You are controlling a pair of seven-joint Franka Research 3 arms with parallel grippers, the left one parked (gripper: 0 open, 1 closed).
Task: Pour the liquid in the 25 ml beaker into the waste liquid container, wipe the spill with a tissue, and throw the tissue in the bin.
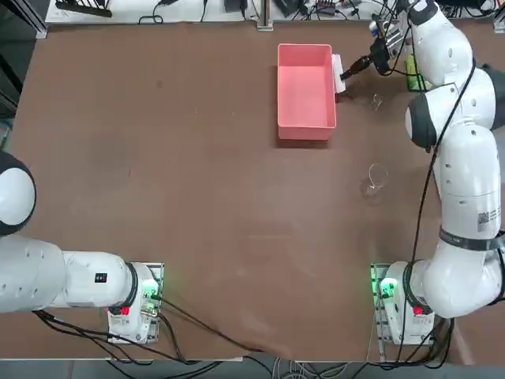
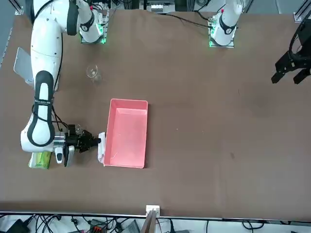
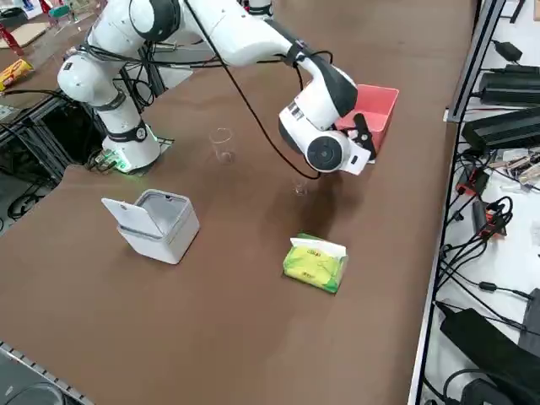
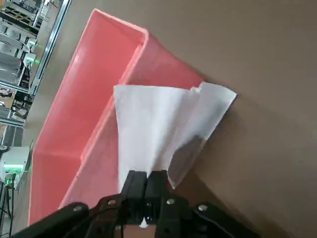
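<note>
The pink waste liquid container [image 1: 306, 133] stands at the far middle of the table, also seen in the front view [image 2: 127, 107] and the right side view [image 3: 381, 99]. My right gripper [image 1: 346, 73] hovers just outside the tray's right wall, shut on a white tissue [image 1: 338, 75]. In the wrist view the tissue [image 4: 158, 124] hangs from the closed fingertips [image 4: 145, 184] and drapes against the tray's outer wall [image 4: 163, 59] down to the table. The tiny 25 ml beaker [image 1: 376, 101] stands upright on the table a little to the right of the gripper [image 3: 300, 187].
A larger glass beaker [image 1: 376, 179] stands nearer the arm's base [image 3: 222, 143]. A green tissue pack [image 3: 315, 262] and a white bin with its lid open [image 3: 158, 224] sit toward the table's right edge. My arm's white links [image 1: 465, 158] run along the right side.
</note>
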